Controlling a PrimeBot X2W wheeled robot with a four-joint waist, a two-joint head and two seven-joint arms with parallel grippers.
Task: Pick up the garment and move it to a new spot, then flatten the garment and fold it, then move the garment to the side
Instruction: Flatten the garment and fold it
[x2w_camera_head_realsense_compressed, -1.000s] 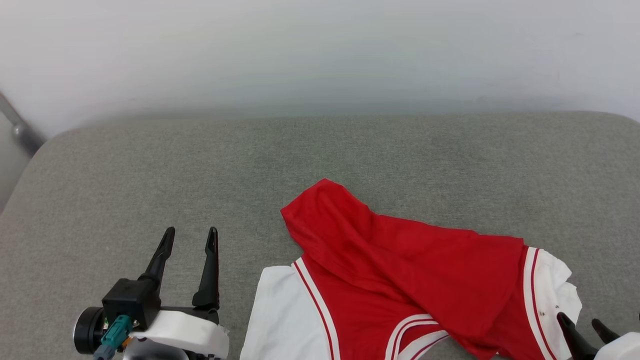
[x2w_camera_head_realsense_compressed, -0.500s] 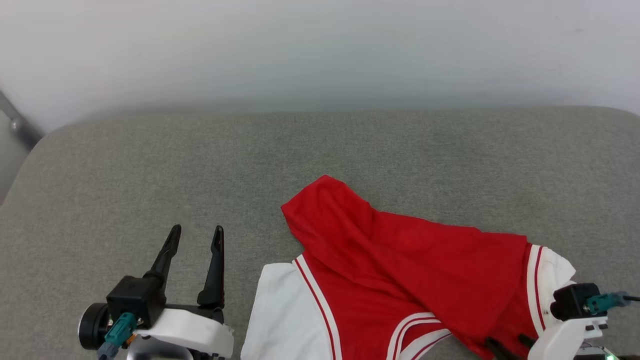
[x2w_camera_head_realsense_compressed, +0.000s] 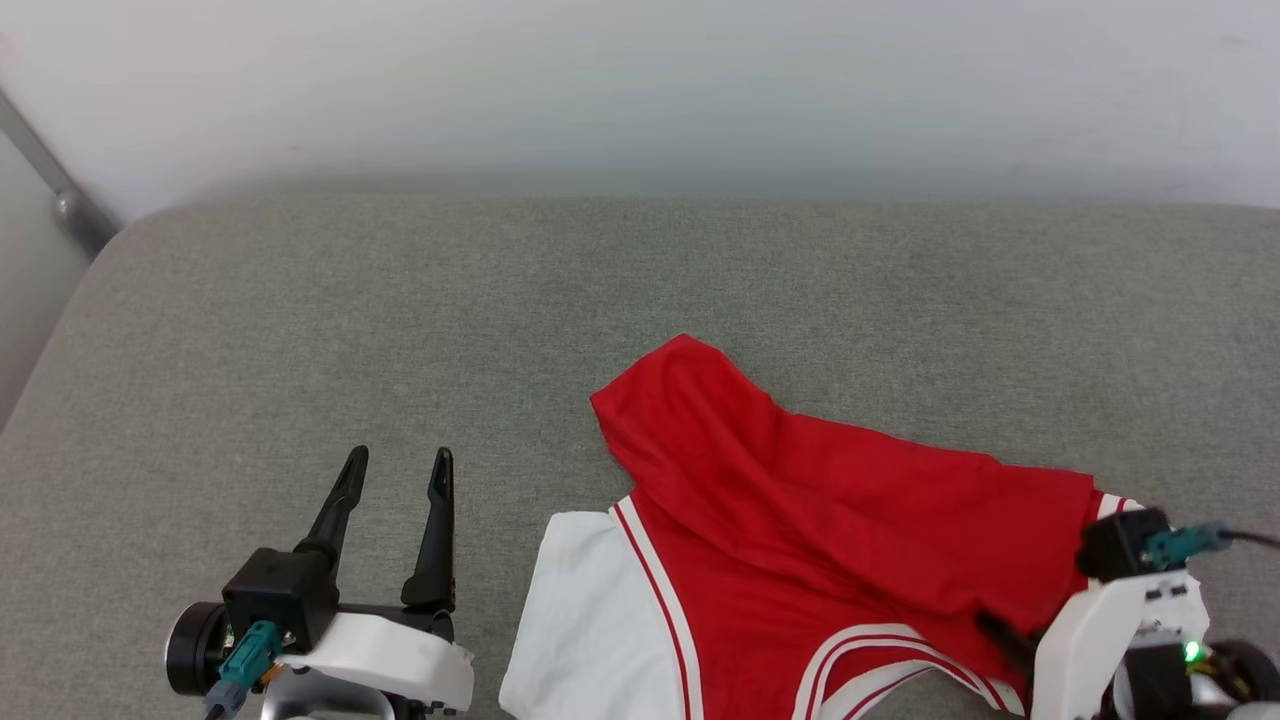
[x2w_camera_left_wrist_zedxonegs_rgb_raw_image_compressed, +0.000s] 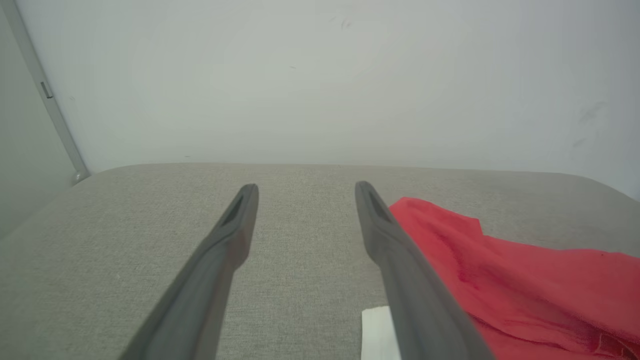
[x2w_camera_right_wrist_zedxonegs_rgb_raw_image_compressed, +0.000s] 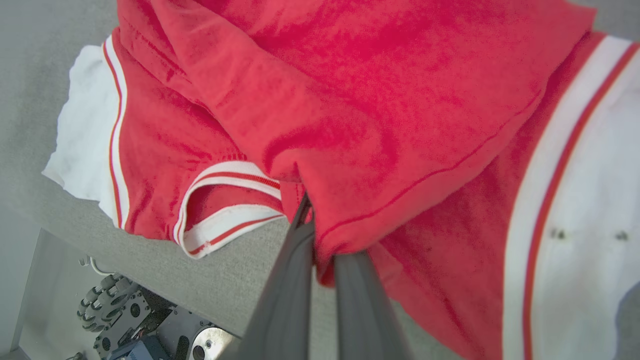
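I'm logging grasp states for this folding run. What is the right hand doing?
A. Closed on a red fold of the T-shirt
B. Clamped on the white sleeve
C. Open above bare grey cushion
A: in the right wrist view the right hand is closed, with a red hem fold of the T-shirt pinched in it.

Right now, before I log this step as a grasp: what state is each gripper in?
Left gripper: open, holding nothing.
Right gripper: closed on the red hem of the garment.
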